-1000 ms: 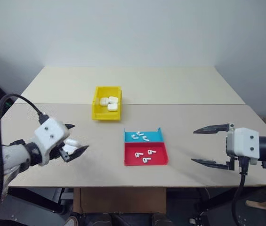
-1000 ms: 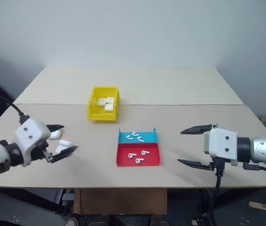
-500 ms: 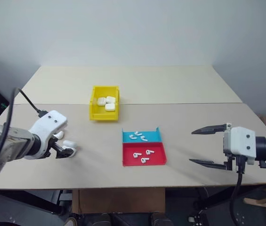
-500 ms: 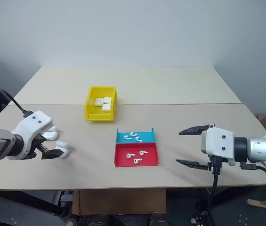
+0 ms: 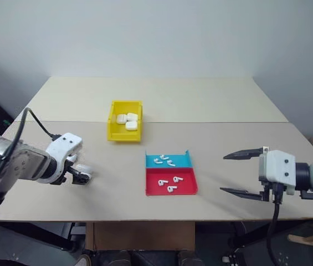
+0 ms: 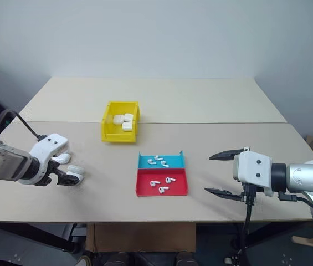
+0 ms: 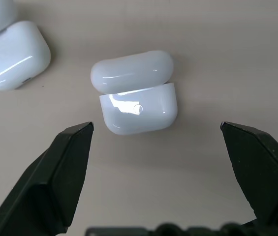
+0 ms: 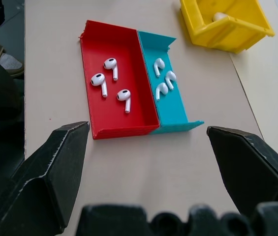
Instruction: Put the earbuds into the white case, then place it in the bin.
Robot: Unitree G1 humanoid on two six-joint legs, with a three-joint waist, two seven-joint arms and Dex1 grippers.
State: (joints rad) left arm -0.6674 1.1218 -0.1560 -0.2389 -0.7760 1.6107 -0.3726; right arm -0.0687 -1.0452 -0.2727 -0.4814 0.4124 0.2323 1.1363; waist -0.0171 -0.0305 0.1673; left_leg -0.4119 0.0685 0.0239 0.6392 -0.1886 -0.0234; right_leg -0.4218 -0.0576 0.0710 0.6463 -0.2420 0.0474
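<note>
Since a second ago my left arm has swung down and out to the left, and my left pincer (image 7: 156,130) now hangs over the white case (image 7: 138,105), tipped steeply toward the surface (image 5: 228,144). Its fingers are spread wide and grasp nothing. The case lies on the surface straight ahead of the pincer, left of centre in the gap between the two fingers, with clear space only on the right side. Its long axis runs across that gap, from finger to finger, and its lid sits slightly ajar. A second case (image 7: 13,54) lies near it, off to one side. My right pincer (image 6: 220,173) is also released, empty, held above the surface well apart from the case, with the blue-and-red tray (image 5: 171,174) of earbuds (image 8: 110,81) in front of it. The bin (image 5: 125,121) sits farther back. My left arm is plainly the nearer.
</note>
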